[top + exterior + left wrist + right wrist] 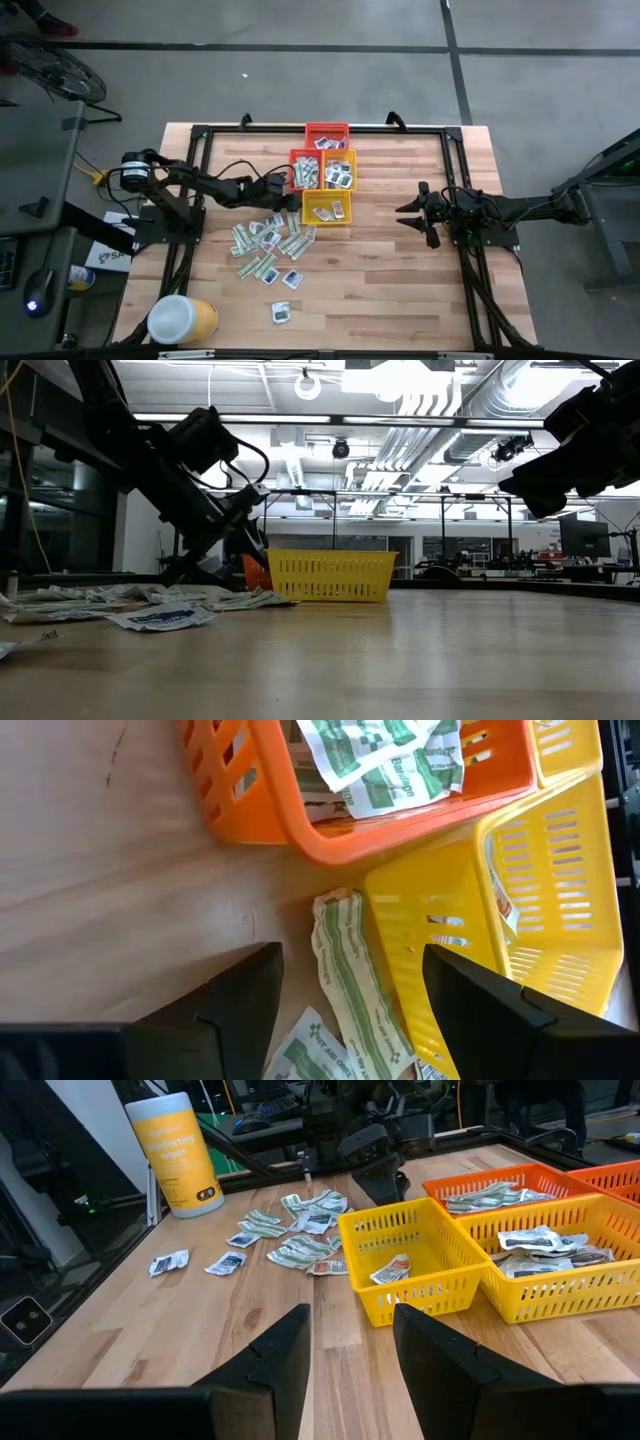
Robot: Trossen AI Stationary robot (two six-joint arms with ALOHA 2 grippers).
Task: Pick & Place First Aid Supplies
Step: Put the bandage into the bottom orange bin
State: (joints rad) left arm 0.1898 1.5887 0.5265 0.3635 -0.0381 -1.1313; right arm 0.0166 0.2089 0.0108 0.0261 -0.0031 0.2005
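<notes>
Several green-and-white and white first aid packets lie flat on the wooden table, in front of a cluster of small baskets. My left gripper slants down at the far edge of this pile, beside the orange basket and the near yellow basket. It is open, and its fingers stand on either side of a green-and-white strip packet that lies on the table against the yellow basket's wall. My right gripper waits open at the table's right, with nothing between its fingers.
The red basket, orange basket and two yellow baskets hold some packets. A yellow tub with a white lid lies near the front left corner. One packet lies apart near the front edge.
</notes>
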